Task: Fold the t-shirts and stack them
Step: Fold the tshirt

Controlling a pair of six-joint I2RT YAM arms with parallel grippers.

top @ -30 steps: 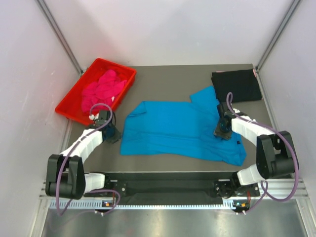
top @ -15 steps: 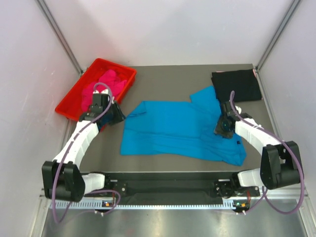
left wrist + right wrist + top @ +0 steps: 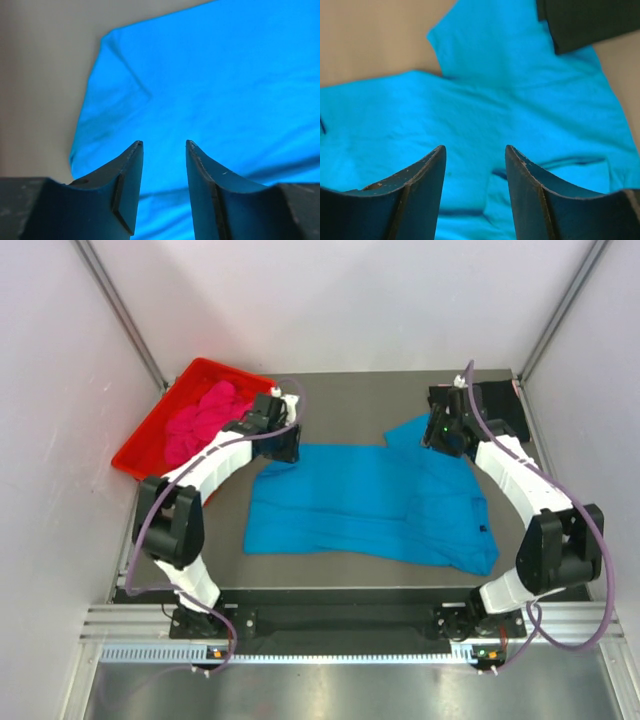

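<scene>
- Turquoise t-shirt [image 3: 360, 505]: spread flat mid-table [image 3: 340, 400].
- Pink t-shirt [image 3: 200, 420]: bunched in red tray [image 3: 135, 465].
- Black t-shirt [image 3: 500, 412]: folded, far right corner.
- Left jaws: partly open, empty, over turquoise shirt's far left edge.
- Right jaws: partly open, empty, above its far right sleeve.

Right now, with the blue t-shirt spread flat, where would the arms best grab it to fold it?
Probably its two far corners, pinched from above at the edge: the blue t-shirt lies flat, so only edges offer cloth to lift. The left gripper hangs open over the far left corner, the right gripper open near the sleeve by the black t-shirt.
</scene>
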